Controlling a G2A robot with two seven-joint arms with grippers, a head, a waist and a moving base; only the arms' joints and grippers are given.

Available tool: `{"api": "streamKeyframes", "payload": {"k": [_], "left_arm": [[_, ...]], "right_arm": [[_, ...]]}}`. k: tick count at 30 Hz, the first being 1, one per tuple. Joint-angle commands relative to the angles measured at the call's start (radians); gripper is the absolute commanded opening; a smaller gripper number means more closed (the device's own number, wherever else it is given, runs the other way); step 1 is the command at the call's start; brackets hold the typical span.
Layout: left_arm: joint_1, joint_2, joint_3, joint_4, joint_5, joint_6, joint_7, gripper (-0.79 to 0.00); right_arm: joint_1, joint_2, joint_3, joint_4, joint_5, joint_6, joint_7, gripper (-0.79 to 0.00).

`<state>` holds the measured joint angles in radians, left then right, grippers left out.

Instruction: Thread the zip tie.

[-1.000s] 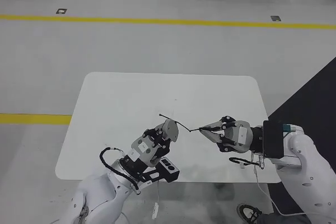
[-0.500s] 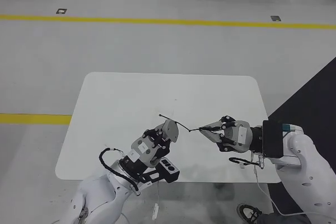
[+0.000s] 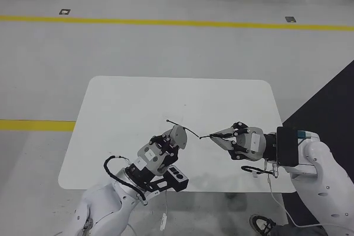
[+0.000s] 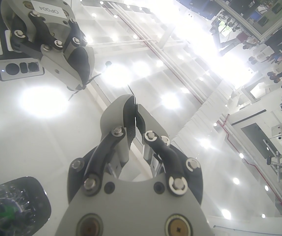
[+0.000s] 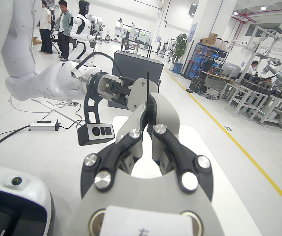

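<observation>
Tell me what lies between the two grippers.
In the top view, only the thin black zip tie spans the gap between the left gripper and the right gripper, above the bare white table.

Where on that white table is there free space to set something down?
The whole far half of the white rounded table is bare, from its far edge down to the thin black zip tie. Crowded: the middle, where the left gripper and right gripper pinch the tie above it.
</observation>
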<state>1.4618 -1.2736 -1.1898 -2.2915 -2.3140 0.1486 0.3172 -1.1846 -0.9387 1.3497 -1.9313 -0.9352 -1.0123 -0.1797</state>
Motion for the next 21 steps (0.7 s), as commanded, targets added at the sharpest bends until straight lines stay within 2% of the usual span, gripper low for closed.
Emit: {"api": "streamKeyframes", "payload": {"k": [1, 15, 21], "left_arm": [[0.002, 0.000, 0.000, 0.001, 0.003, 0.003, 0.005, -0.785], [0.010, -0.001, 0.005, -0.002, 0.000, 0.010, 0.008, -0.785], [-0.004, -0.003, -0.025, 0.006, -0.003, -0.011, -0.005, -0.785]], "right_arm": [[0.000, 0.000, 0.000, 0.000, 0.000, 0.000, 0.000, -0.785], [0.000, 0.000, 0.000, 0.000, 0.000, 0.000, 0.000, -0.785], [0.000, 0.000, 0.000, 0.000, 0.000, 0.000, 0.000, -0.785]]}}
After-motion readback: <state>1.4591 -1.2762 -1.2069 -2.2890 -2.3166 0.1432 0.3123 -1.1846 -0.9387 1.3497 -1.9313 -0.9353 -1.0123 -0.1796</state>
